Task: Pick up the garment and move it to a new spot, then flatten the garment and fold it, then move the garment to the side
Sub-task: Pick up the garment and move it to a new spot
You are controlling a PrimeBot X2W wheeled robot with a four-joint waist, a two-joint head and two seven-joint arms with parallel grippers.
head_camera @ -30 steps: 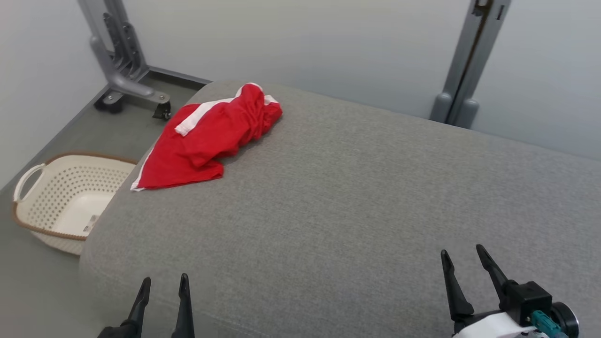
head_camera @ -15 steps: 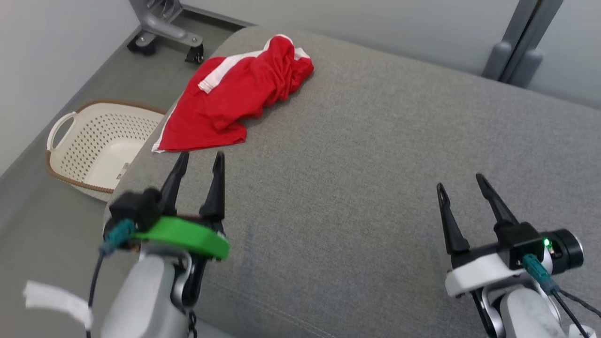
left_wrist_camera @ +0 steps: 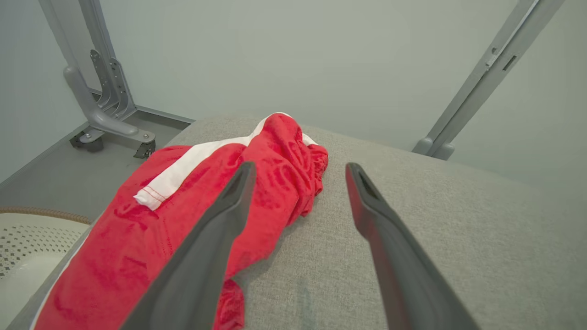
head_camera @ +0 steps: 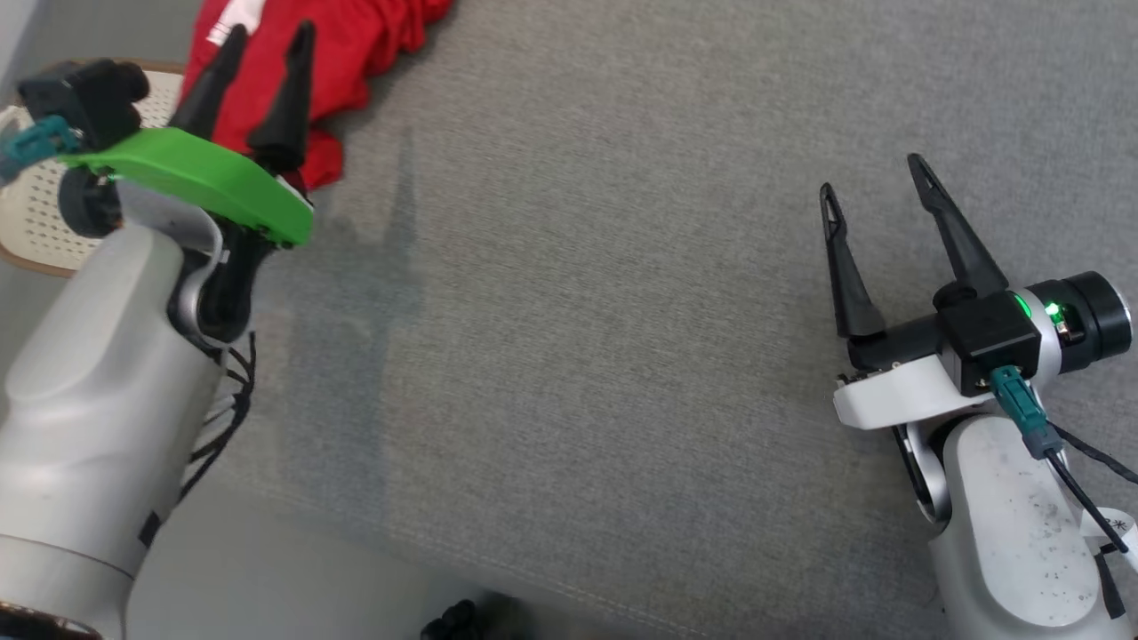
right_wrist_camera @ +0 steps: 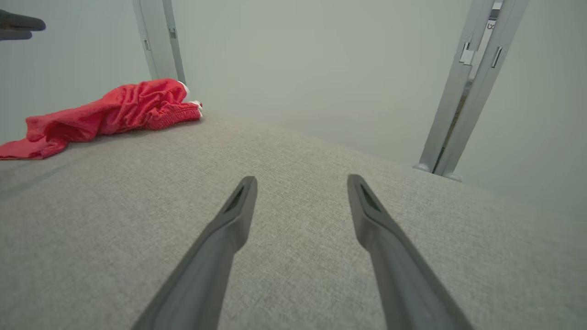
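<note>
The crumpled red garment (head_camera: 373, 36) lies at the far left corner of the grey upholstered surface (head_camera: 578, 311), with the left gripper (head_camera: 271, 29) over its near edge, fingers apart and empty, and the right gripper (head_camera: 871, 174) likewise spread, well away.

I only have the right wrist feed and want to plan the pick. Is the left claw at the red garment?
Observer: Close. In its own wrist view the left claw points at the garment, jaws open and not closed on the cloth.
Operator: Any landmark on the cloth to aim for?
Observer: A white stripe runs along the top of the heap, towards its far end.
Operator: Anything beside it that I could hit?
Observer: A cream perforated basket stands just left of the garment, lower than the grey cushion.
</note>
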